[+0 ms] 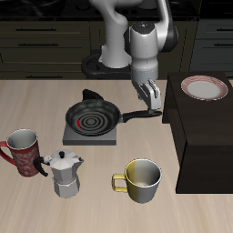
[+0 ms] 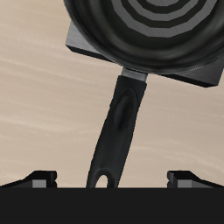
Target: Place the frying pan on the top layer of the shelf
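The black frying pan (image 1: 92,116) sits on a grey square plate (image 1: 107,139) near the middle of the table. Its long handle (image 1: 136,114) points toward the dark shelf (image 1: 205,136). My gripper (image 1: 146,98) hangs just above the outer end of the handle, open and empty. In the wrist view the pan (image 2: 149,35) and its handle (image 2: 118,131) lie below the gripper (image 2: 112,179). One fingertip (image 2: 39,179) stands on each side of the handle's end, apart from it.
A white plate with a reddish rim (image 1: 204,87) lies on the shelf's top at the back. A red mug (image 1: 23,150), a metal moka pot (image 1: 64,173) and a yellow mug (image 1: 141,180) stand near the table's front edge.
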Robot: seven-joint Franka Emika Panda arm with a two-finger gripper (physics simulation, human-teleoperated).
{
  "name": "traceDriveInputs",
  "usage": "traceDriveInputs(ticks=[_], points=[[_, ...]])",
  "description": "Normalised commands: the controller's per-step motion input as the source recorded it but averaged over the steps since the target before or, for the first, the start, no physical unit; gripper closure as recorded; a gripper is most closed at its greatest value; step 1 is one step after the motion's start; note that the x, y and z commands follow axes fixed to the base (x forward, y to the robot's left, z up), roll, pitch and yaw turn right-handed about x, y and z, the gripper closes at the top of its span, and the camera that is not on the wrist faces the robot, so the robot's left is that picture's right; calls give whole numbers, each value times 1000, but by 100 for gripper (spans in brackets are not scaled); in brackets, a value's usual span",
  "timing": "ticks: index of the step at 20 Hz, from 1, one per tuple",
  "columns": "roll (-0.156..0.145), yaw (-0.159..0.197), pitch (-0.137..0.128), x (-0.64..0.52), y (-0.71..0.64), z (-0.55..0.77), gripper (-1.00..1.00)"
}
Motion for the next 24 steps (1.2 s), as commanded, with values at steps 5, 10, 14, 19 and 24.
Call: traceDriveInputs(ticks=[5, 10, 14, 19, 24], points=[[63, -21, -79, 4, 103, -151, -100], [17, 25, -40, 41, -6, -136, -100], [1, -12, -30, 35, -69, -125, -100], [-8, 34, -26, 16, -75, -21, -100], [-11, -8, 12, 55, -109, -86, -100]])
